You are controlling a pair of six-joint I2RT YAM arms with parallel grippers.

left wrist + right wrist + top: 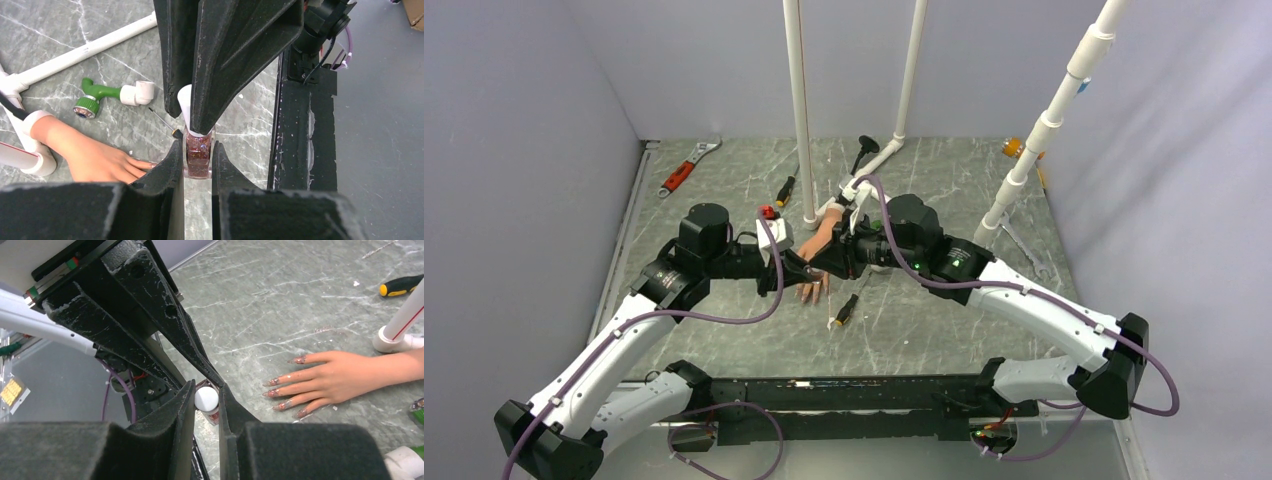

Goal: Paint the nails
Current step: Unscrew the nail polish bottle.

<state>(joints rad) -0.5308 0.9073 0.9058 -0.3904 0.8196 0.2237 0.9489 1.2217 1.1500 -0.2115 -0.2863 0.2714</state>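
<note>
Glitter-flecked nails on smooth peach hand

bench: grey-green marbled stone look, smooth, faint sheen.
mannequin hand: peach, rubbery, smooth, matt.
nails: glossy, flecked with reddish glitter.
bottle by the mannequin hand's fingertips: clear, glossy wall, brown-red glitter inside.
cap: white plastic, smooth.
left end effector, right end effector: black matt plastic, scuffed, whitish smears.
pipes behind the mannequin hand: white plastic, satin.
</note>
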